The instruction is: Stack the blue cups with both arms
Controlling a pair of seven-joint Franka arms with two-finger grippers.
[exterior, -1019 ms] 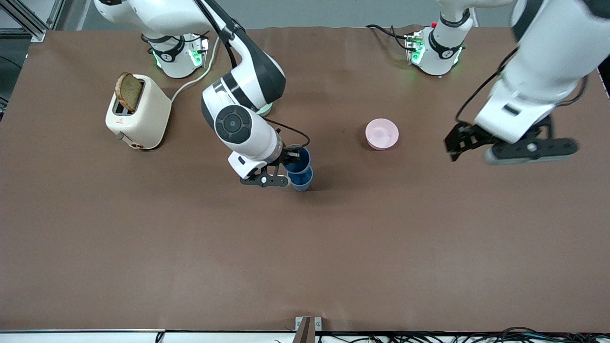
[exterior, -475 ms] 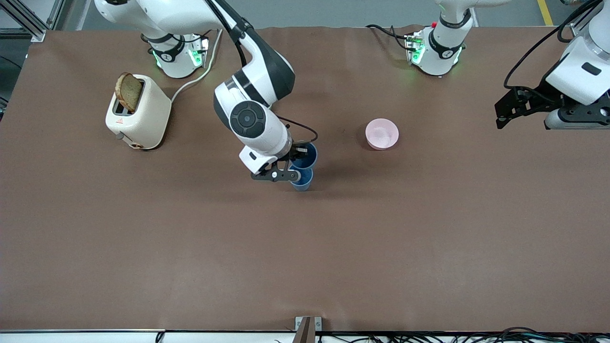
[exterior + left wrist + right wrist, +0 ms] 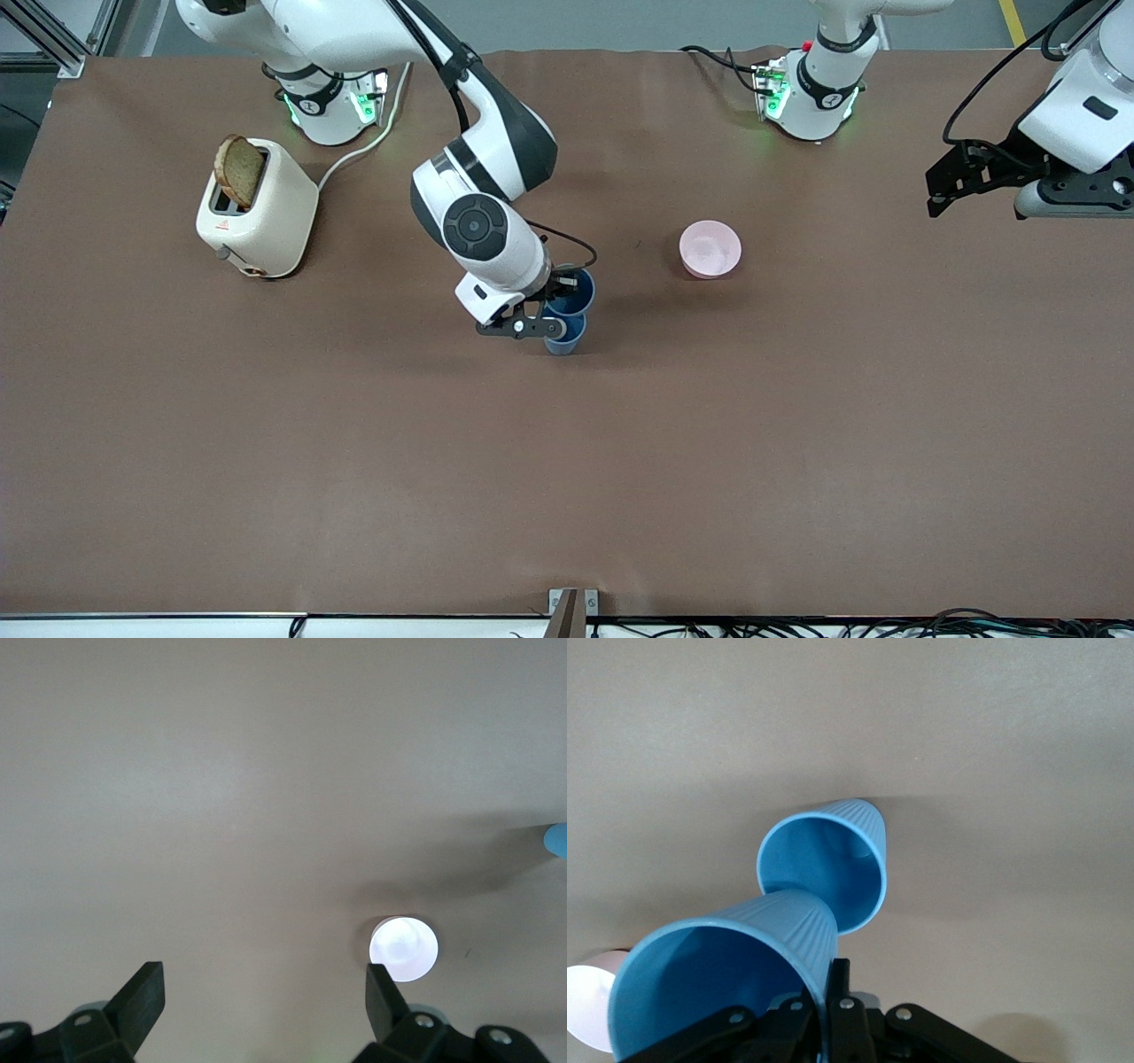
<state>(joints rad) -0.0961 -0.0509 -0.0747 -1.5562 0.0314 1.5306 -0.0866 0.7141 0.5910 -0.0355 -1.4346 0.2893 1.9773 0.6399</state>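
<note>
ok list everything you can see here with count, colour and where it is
cups: 2, blue; one stands mid-table, the other is held just above it, not yet nested
bowl: 1, pink, farther from the front camera than the standing cup, toward the left arm's end
toaster: 1, cream, toward the right arm's end
toast: 1 slice, brown, sticking up from the toaster slot
table: 1, brown cover
right gripper: black, shut on the upper cup's rim, over the standing cup
left gripper: black, open, raised over the left arm's end of the table, waiting
</note>
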